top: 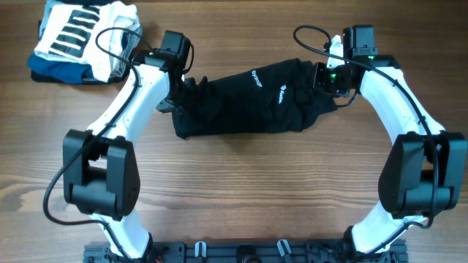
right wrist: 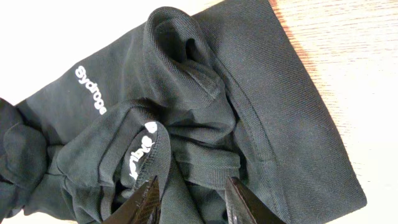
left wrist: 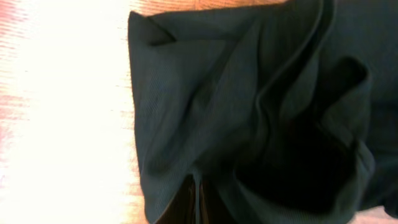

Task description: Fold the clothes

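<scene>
Table (top: 241, 197): bare wood on my feed.
Clothes (top: 241, 102): black, crumpled, lying mid-table between both arms.
Left gripper (left wrist: 198, 200): shut above the clothes' left edge.
Right gripper (right wrist: 191, 183): released, spread over the right end.
Pile (top: 80, 40): far-left corner, apart.

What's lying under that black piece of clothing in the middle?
Only the wooden table shows around the black garment. Its bunched folds lie piled on each other. Anything beneath them is covered, so I cannot tell.
</scene>
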Motion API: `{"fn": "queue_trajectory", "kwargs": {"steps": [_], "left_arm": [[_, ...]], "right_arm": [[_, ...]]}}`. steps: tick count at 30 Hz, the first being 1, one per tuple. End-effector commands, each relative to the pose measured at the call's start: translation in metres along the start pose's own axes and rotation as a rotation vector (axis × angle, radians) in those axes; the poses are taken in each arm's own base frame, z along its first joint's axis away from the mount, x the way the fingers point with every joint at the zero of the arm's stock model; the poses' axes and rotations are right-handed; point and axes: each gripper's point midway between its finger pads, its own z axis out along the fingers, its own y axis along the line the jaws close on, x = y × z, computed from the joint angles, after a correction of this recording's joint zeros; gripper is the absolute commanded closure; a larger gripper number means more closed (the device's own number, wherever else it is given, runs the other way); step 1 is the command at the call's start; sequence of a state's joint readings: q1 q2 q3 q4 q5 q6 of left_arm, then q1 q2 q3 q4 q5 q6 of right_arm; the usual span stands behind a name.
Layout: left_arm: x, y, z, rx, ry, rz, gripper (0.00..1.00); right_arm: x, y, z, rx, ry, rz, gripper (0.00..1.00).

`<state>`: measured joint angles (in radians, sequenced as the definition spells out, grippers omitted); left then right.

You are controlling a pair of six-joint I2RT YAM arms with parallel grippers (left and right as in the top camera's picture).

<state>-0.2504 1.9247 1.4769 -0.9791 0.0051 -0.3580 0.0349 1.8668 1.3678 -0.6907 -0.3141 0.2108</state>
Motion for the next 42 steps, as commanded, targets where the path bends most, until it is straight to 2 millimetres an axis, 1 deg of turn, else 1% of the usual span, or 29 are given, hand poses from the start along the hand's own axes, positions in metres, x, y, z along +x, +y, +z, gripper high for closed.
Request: {"fn": "queue_trajectory", "kwargs": {"steps": [1, 3, 5, 7, 8, 12, 15, 17, 20, 22, 24, 25, 26, 28, 29, 30, 31, 32, 34, 36, 38, 39, 42], "left_arm": [[0.007, -0.011, 0.023, 0.023, 0.070, -0.007, 0.96], [0.012, -0.019, 0.031, 0.026, 0.083, 0.015, 0.96], [0.012, -0.033, 0.032, 0.039, 0.064, 0.047, 0.96], [0.011, -0.051, 0.032, 0.061, 0.032, 0.085, 0.96], [0.012, -0.065, 0.032, 0.078, 0.010, 0.117, 0.96], [0.022, -0.107, 0.030, 0.123, -0.042, 0.263, 0.96], [0.032, -0.127, 0.032, 0.134, -0.058, 0.318, 0.96], [0.036, -0.131, 0.037, 0.118, -0.059, 0.335, 0.96], [0.037, -0.129, 0.045, 0.106, -0.046, 0.330, 0.96], [0.033, -0.126, 0.044, 0.108, -0.051, 0.320, 0.96], [0.027, -0.125, 0.038, 0.119, -0.066, 0.307, 0.96], [0.023, -0.124, 0.031, 0.125, -0.078, 0.302, 0.96], [0.021, -0.125, 0.023, 0.130, -0.088, 0.300, 0.96], [0.018, -0.126, -0.002, 0.149, -0.120, 0.299, 0.96], [0.017, -0.126, -0.020, 0.163, -0.144, 0.299, 0.96], [0.017, -0.125, -0.031, 0.169, -0.157, 0.303, 0.94], [0.018, -0.121, -0.044, 0.176, -0.173, 0.307, 0.86], [0.019, -0.118, -0.050, 0.174, -0.174, 0.317, 0.82], [0.021, -0.108, -0.052, 0.155, -0.160, 0.308, 0.78], [0.019, -0.086, -0.048, 0.101, -0.133, 0.277, 0.78], [0.015, -0.068, -0.045, 0.075, -0.112, 0.272, 0.78], [0.012, -0.059, -0.044, 0.065, -0.106, 0.265, 0.76], [0.003, -0.037, -0.043, 0.047, -0.098, 0.238, 0.70]], "right_arm": [[0.001, 0.002, 0.004, -0.008, 0.008, -0.004, 0.65], [0.001, 0.002, 0.004, -0.008, 0.008, -0.005, 0.64], [0.001, 0.002, 0.004, -0.006, 0.008, -0.005, 0.64], [0.001, 0.001, 0.004, 0.000, 0.008, -0.005, 0.64], [0.002, 0.000, 0.004, 0.004, 0.009, -0.004, 0.64], [0.002, -0.002, 0.004, 0.012, 0.012, -0.006, 0.64], [0.002, -0.004, 0.004, 0.023, 0.009, -0.005, 0.64], [0.002, -0.004, 0.004, 0.023, 0.009, -0.005, 0.64], [0.002, -0.004, 0.004, 0.026, 0.008, -0.005, 0.64], [0.002, -0.004, 0.004, 0.026, 0.007, -0.006, 0.64], [0.001, -0.004, 0.004, 0.025, 0.004, -0.006, 0.64], [0.001, -0.004, 0.004, 0.025, 0.004, -0.006, 0.63], [0.001, -0.004, 0.004, 0.026, 0.004, -0.004, 0.59], [-0.001, -0.007, 0.003, 0.028, -0.001, 0.004, 0.49], [-0.002, -0.010, 0.003, 0.029, -0.006, 0.009, 0.37], [-0.004, -0.013, 0.002, 0.031, -0.012, 0.014, 0.30], [-0.006, -0.016, 0.001, 0.033, -0.019, 0.019, 0.21], [-0.008, -0.019, 0.000, 0.034, -0.025, 0.018, 0.16], [-0.010, -0.025, 0.000, 0.040, -0.029, 0.012, 0.10], [-0.010, -0.037, 0.003, 0.052, -0.020, 0.015, 0.06], [-0.006, -0.049, 0.012, 0.058, 0.006, 0.011, 0.02], [-0.002, -0.055, 0.019, 0.058, 0.026, 0.010, 0.02], [0.010, -0.059, 0.039, 0.010, 0.085, -0.006, 0.02]]}}
